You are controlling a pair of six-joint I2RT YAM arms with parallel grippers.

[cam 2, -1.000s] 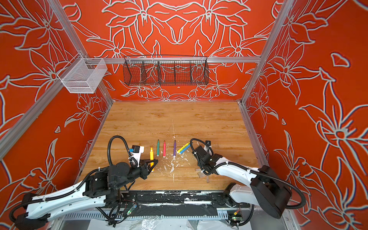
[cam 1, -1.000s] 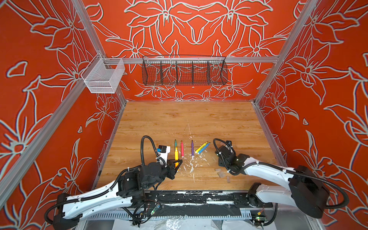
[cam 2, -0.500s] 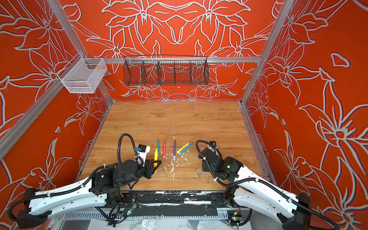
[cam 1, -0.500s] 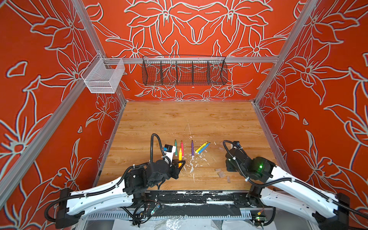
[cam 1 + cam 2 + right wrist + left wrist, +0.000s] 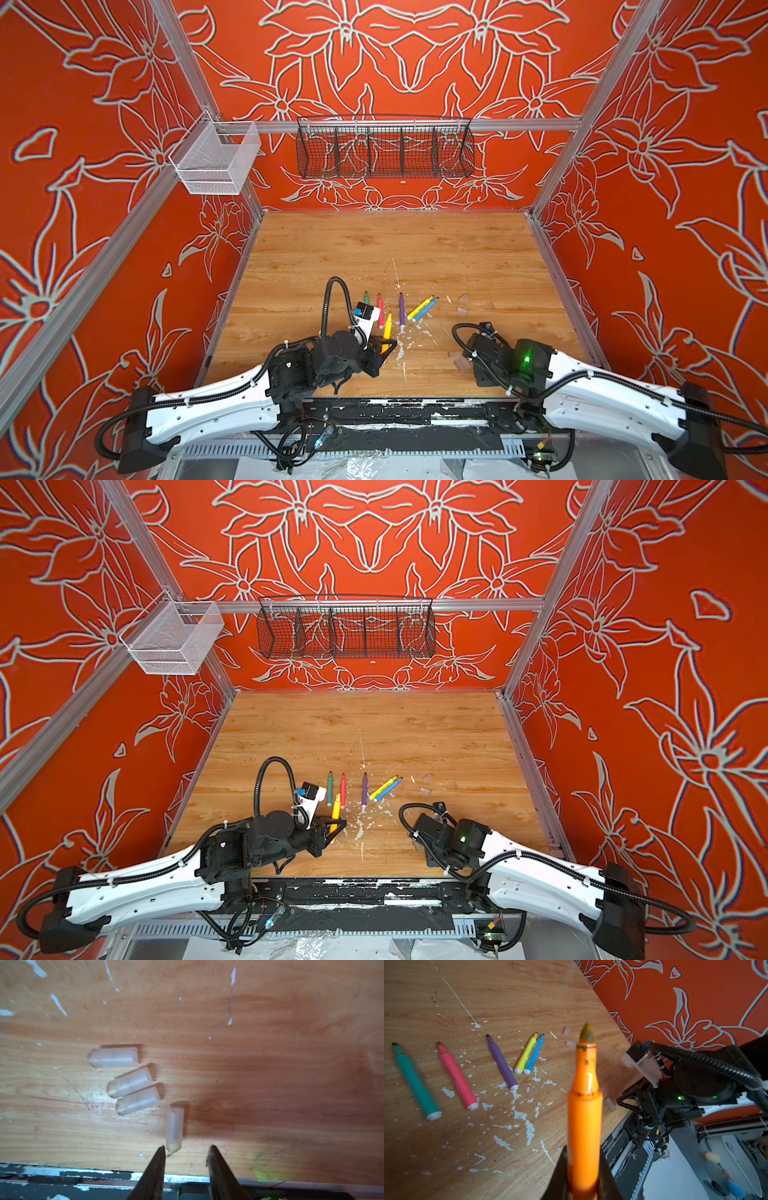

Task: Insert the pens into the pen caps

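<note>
My left gripper (image 5: pixel 583 1151) is shut on the orange pen (image 5: pixel 584 1105), which points its uncapped tip out ahead. In both top views the orange pen (image 5: pixel 387 326) hovers beside the row of pens. Green (image 5: pixel 415 1082), pink (image 5: pixel 456 1078), purple (image 5: pixel 502 1064), yellow (image 5: pixel 526 1053) and blue (image 5: pixel 534 1055) pens lie uncapped on the wood. My right gripper (image 5: pixel 188 1148) stands open above the table near its front edge, with nothing between its fingers. A clear pen cap (image 5: pixel 174 1128) lies just ahead of one fingertip. Three more pen caps (image 5: pixel 129 1082) lie beside it.
Two further clear caps (image 5: pixel 462 303) lie to the right of the blue pen. White paint flecks (image 5: pixel 527 1122) are scattered over the wooden table (image 5: pixel 374 249). The black front rail (image 5: pixel 83 1180) runs just behind my right fingers. Wire baskets (image 5: pixel 384 147) hang on the back wall.
My right arm has drawn back toward the table's front edge and its jaws have narrowed. My left gripper has carried the orange pen a little to the right.
</note>
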